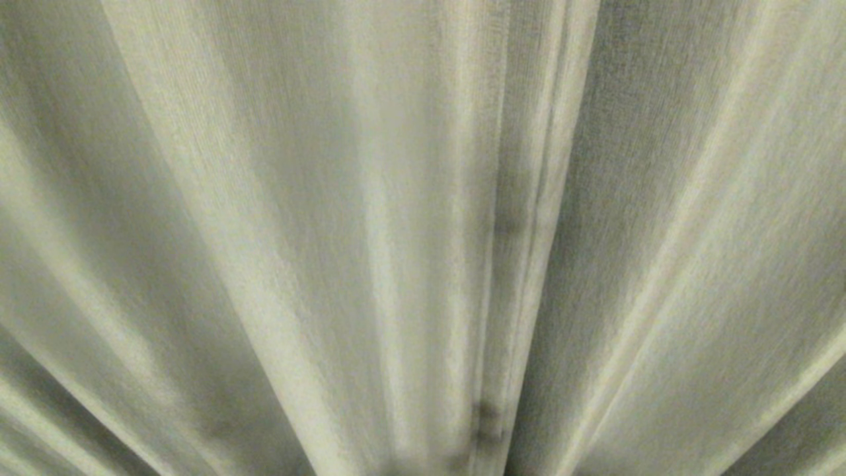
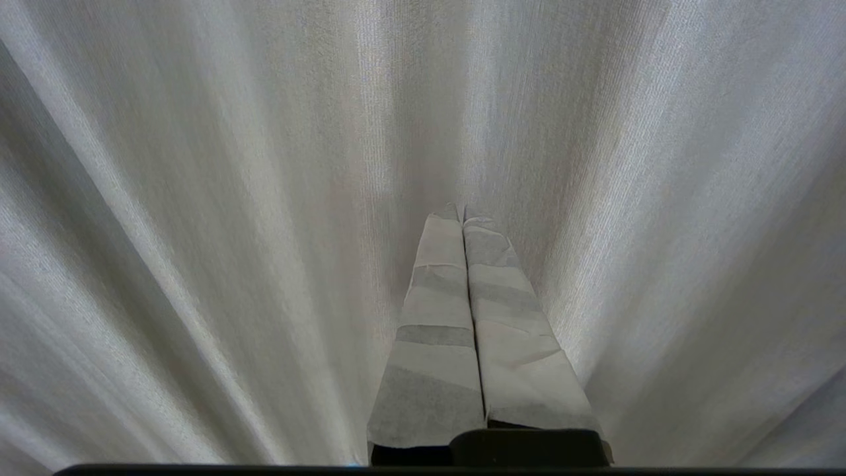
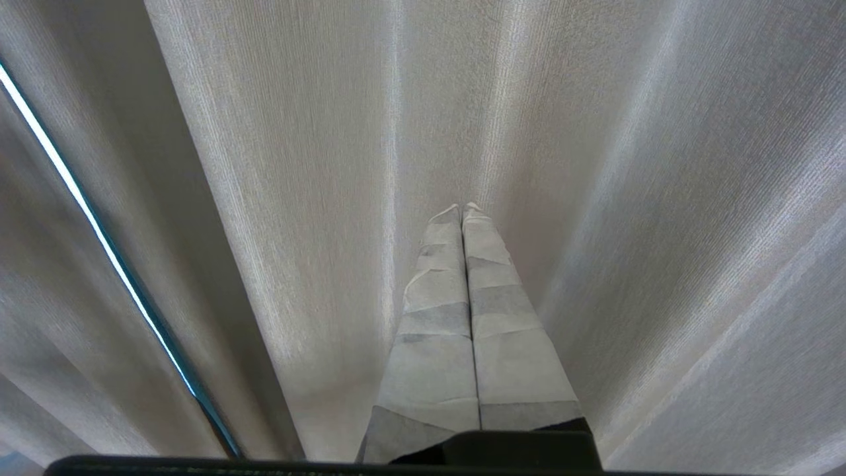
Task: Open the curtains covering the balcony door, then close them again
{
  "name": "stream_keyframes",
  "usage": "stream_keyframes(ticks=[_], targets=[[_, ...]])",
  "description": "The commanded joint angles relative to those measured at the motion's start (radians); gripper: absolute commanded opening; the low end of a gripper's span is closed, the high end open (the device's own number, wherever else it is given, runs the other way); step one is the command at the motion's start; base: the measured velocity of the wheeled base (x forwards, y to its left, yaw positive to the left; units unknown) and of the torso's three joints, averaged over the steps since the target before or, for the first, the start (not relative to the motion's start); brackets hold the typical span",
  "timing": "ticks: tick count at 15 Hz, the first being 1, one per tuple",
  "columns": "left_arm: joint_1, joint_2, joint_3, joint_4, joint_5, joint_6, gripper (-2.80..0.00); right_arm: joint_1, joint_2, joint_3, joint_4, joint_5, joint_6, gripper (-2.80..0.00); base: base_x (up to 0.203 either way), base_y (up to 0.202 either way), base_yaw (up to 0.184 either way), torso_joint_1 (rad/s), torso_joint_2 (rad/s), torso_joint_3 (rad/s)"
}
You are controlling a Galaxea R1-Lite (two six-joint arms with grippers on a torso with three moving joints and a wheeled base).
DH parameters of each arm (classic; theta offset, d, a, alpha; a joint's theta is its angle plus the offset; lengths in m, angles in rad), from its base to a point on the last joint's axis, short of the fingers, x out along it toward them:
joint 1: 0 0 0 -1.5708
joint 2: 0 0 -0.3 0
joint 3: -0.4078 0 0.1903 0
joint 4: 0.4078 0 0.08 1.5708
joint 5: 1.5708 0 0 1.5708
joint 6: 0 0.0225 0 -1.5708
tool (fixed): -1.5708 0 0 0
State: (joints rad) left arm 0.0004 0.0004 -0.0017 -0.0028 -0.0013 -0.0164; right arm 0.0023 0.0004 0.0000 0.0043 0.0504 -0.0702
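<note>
Likely soft, light, yielding: curtains best pinched along seam. Left gripper, right gripper pressed together, empty, just short of cloth.

Nothing here settles what sort of place this is beyond an indoor, possibly lived-in room, since all three views are filled by the curtains, drawn pleated cream-beige woven cloth, with only a thin bright slit of light between two panels.

Curtains close ahead, thin gap.
</note>
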Motion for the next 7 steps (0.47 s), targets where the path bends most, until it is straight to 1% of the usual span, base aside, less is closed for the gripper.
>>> stream_keyframes(ticks=[1,7], targets=[[0.001,0.0,0.0,0.0,0.0,0.0,-2.8,0.0,0.0,0.0,0.001,-0.003,0.016,-2.8,0.0,0.0,0.0,0.0,0.0,0.0],[0.001,0.0,0.0,0.0,0.0,0.0,-2.8,0.0,0.0,0.0,0.0,-0.011,0.026,-2.8,0.0,0.0,0.0,0.0,0.0,0.0]])
